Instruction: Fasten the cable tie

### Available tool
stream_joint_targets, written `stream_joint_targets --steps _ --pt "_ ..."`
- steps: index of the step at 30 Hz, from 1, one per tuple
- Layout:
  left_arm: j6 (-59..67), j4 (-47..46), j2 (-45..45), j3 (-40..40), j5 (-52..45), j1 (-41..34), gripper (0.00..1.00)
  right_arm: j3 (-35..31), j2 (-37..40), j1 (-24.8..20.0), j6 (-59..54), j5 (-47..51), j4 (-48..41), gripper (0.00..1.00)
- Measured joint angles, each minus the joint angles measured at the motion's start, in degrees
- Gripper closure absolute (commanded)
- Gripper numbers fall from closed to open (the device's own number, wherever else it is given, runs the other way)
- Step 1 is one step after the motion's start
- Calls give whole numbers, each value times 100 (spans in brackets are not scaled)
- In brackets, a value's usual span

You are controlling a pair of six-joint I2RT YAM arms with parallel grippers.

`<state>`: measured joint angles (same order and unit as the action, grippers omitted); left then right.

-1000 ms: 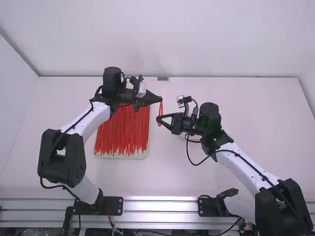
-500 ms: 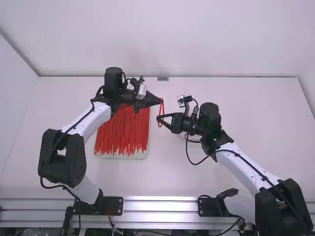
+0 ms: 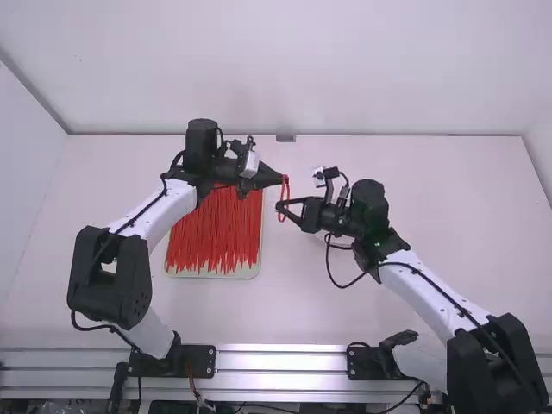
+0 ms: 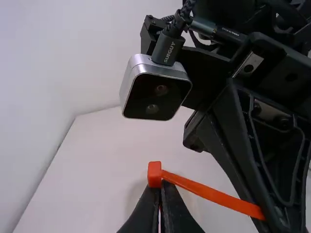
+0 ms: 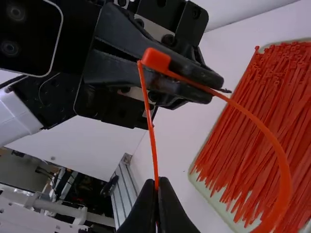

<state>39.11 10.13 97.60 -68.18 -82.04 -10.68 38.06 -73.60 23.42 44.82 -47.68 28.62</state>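
Note:
A red cable tie hangs in the air between the two arms, bent into a loop. My left gripper is shut on its square head, which also shows as the head in the right wrist view. My right gripper is shut on the tie's thin tail, just below the left gripper. The tail runs up to the head and the strap curves round in a wide arc. I cannot tell whether the tail passes through the head.
A pale tray holding many loose red cable ties lies on the white table under the left arm. The right arm's black cable loops down beside its forearm. Bare table spreads to the right.
Both grippers have drifted slightly to the right with the tie still held. The loop looks a little tighter.

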Motion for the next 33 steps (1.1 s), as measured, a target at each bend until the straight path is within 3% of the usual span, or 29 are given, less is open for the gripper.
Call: stream_joint_targets --steps 19,33 --pt "87 85 0 0 -33 26 98 0 0 -7 114 7 -50 100" --pt "107 92 0 0 -114 26 98 0 0 -59 476 -57 601 100"
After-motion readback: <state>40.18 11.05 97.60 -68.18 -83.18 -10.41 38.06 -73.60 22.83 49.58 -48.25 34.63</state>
